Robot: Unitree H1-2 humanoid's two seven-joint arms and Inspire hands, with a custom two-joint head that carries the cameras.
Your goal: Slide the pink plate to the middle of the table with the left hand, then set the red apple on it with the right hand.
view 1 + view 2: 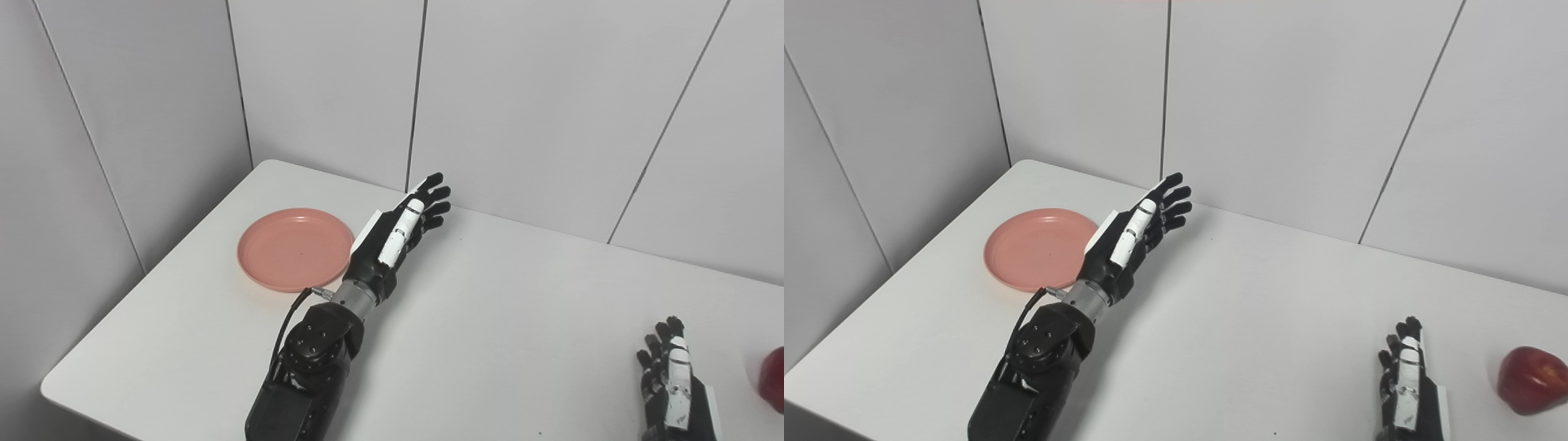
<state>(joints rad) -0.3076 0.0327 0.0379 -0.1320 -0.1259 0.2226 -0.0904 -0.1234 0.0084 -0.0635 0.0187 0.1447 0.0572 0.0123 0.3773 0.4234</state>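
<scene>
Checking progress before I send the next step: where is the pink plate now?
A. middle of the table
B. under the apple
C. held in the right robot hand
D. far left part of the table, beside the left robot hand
D: the pink plate lies empty at the far left, with the open left robot hand just beside its right rim.

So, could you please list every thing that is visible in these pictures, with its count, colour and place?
plate: one, pink, far left part of the table, empty, beside the left hand.
apple: one, red, near right edge of the table, right of the right hand, not touched.
table: one, white, in a corner of grey wall panels.
left hand: one, black and white, open, raised just right of the plate.
right hand: one, black and white, open, low at the near right, holding nothing.
</scene>
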